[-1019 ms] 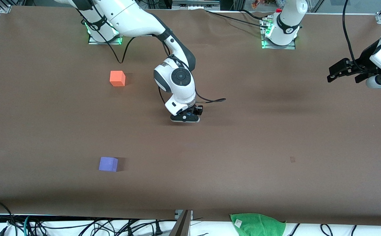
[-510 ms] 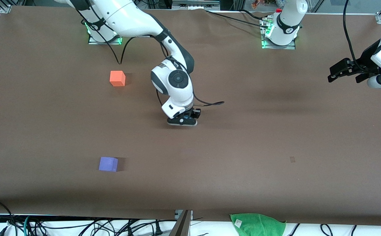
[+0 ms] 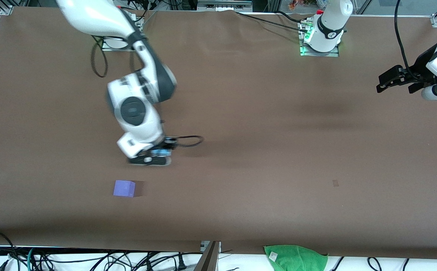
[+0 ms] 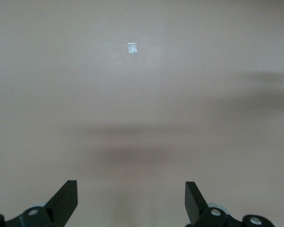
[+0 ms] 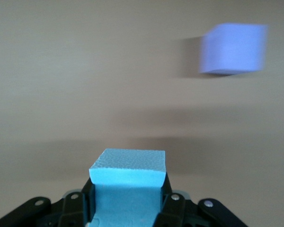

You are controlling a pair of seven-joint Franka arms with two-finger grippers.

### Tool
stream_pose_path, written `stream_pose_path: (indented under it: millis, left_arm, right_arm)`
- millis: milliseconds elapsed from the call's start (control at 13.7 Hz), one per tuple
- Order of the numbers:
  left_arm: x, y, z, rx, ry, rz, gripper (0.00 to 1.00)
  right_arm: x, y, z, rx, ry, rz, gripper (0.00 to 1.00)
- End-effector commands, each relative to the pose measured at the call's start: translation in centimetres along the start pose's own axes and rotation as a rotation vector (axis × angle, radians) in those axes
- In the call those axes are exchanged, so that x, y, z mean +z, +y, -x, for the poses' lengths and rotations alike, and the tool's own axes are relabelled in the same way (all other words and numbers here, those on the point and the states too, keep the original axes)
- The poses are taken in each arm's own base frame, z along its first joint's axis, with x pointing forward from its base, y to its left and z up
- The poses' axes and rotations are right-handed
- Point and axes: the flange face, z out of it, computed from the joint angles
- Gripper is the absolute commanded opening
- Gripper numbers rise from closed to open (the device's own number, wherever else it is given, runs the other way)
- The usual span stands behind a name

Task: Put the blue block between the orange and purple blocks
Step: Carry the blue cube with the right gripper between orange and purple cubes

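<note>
Right claw (image 3: 154, 158): clamping the blue block (image 5: 128, 177) over the table (image 3: 263, 150), to one side of the purple block (image 3: 124, 188).
Left claw (image 3: 391, 81): waiting, spread wide and empty.
Placement: lowering level midway is advisable (orange block hidden by the arm).

A robotics lab is shown: two white arms are bolted by lit bases (image 3: 319, 48) along one edge of a brown-covered table (image 3: 263, 150), with loose cables (image 3: 90, 259) and a green cloth (image 3: 295, 258) below its other edge.
</note>
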Motion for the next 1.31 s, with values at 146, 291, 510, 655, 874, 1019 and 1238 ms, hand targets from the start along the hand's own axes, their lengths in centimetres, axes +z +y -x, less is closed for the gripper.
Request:
stream_pose_path:
  millis: [146, 291, 510, 655, 874, 1019, 1238]
  left_arm:
    - [-0.9, -0.1, 0.0, -0.007, -0.018, 0.011, 1.0]
    - [-1.7, -0.8, 0.4, -0.016, -0.016, -0.015, 1.0]
    - [-2.1, -1.3, 0.3, -0.029, -0.011, -0.012, 1.0]
    - [-2.1, -1.1, 0.3, -0.026, -0.012, -0.013, 1.0]
    - [-3.1, -1.2, 0.3, -0.026, 0.01, -0.01, 1.0]
    - [-3.9, -1.7, 0.2, -0.036, 0.032, -0.006, 1.0]
    - [-4.7, -2.8, 0.3, -0.056, 0.047, -0.003, 1.0]
  right_arm:
    - [3.0, 12.3, 1.8, -0.001, -0.032, -0.128, 0.5]
    - [5.2, 13.3, 3.7, 0.016, -0.008, -0.133, 0.5]
    - [9.7, 14.0, 7.0, 0.028, 0.038, -0.129, 0.5]
    - [11.3, 14.1, 8.2, 0.031, 0.046, -0.128, 0.5]
    - [12.3, 14.1, 9.0, 0.017, 0.049, -0.124, 0.5]
    - [13.0, 14.1, 9.5, 0.013, 0.046, -0.122, 0.5]
    - [13.7, 13.9, 9.9, 0.001, 0.043, -0.119, 0.5]
